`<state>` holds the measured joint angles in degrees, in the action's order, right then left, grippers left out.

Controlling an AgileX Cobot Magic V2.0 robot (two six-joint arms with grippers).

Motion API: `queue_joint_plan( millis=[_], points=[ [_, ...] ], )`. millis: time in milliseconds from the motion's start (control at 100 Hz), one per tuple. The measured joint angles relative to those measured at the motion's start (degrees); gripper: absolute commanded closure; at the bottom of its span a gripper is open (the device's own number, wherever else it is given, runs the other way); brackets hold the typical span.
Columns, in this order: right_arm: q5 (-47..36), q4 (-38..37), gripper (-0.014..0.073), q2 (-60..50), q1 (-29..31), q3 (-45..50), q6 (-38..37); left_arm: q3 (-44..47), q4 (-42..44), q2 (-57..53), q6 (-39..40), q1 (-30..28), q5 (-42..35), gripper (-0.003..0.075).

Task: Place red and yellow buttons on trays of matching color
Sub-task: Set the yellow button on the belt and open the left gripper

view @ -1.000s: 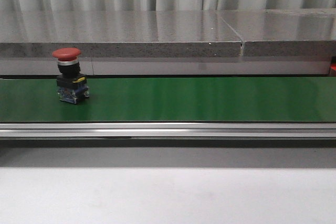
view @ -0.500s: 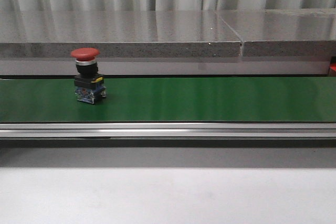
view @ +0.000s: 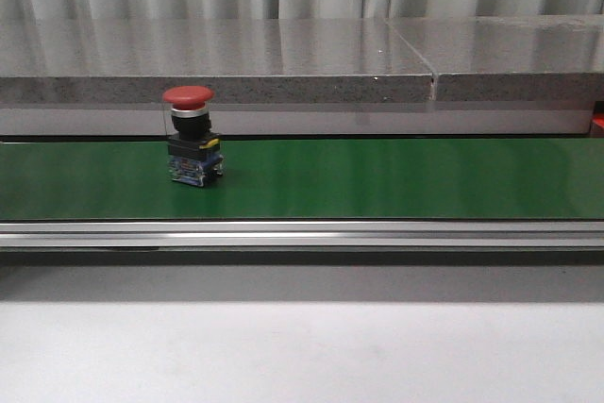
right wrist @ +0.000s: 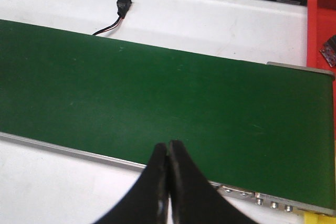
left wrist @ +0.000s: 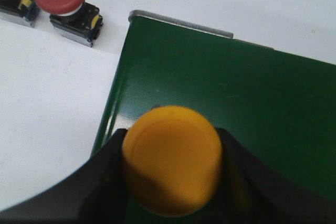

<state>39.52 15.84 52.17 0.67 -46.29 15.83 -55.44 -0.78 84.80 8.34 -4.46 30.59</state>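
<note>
The left gripper (left wrist: 170, 182) clamps a yellow button (left wrist: 171, 159) over the near left end of the green belt (view: 377, 176). The right gripper (right wrist: 167, 153) hangs pressed together and empty above the belt's right stretch. 1 red button (view: 192, 146) stands upright on the belt's left part. A button visibly rests on the red tray (right wrist: 320, 24), so sorting looks already begun.
</note>
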Motion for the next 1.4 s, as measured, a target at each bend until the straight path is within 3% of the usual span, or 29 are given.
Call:
queue_joint_plan(
  millis=[130, 260, 350, 790, 1110, 1400],
  points=[
    [0.0, 0.0, 0.0661, 0.0, 0.0, 0.0, 0.0, 0.0, -0.2, 0.7, 0.0, 0.0, -0.1, 0.0446],
    [0.0, 0.0, 0.0661, 0.0, 0.0, 0.0, 0.0, 0.0, -0.8, 0.7, 0.0, 0.0, -0.1, 0.0163],
    [0.0, 0.0, 0.0661, 0.0, 0.0, 0.0, 0.0, 0.0, -1.0, 0.7, 0.0, 0.0, -0.1, 0.0076],
    [0.0, 0.0, 0.0661, 0.0, 0.0, 0.0, 0.0, 0.0, -1.8, -4.0, -0.1, 3.3, -0.2, 0.0069],
    [0.0, 0.0, 0.0661, 0.0, 0.0, 0.0, 0.0, 0.5, 1.8, -14.9, -0.1, 7.8, -0.4, 0.0069],
    [0.0, 0.0, 0.0661, 0.0, 0.0, 0.0, 0.0, 8.2, 2.4, -27.5, -0.1, 10.3, -0.8, 0.0069]
  ],
)
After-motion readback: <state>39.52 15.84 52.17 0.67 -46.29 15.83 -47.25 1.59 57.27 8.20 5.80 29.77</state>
